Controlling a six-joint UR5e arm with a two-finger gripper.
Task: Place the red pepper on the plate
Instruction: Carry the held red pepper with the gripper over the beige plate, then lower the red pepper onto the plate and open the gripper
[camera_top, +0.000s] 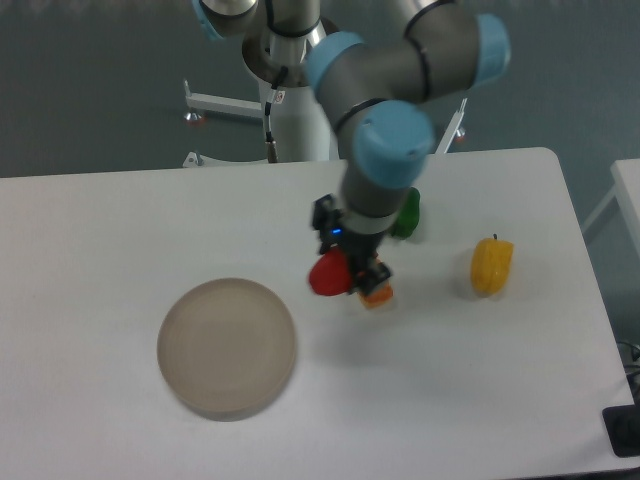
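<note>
Red pepper (328, 274): hanging above the table (100, 230), right of the plate (227, 347).
Gripper (345, 268): gripping the red pepper.
Yellow pepper (492, 266): sitting far right.
Green pepper (406, 215): showing behind the arm.

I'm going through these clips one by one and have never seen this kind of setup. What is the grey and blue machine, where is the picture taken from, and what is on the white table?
The grey and blue machine is a robot arm with jointed segments. At its tip is a gripper, a two-finger clamp. A single fixed camera looks down at the table from the front and above. The gripper is closed on a red pepper and holds it above the table, to the right of the plate, a round beige disc that has nothing on it. A yellow pepper stands on the right. A green pepper and an orange item are mostly hidden behind the arm, so I cannot say what the orange item is.
</note>
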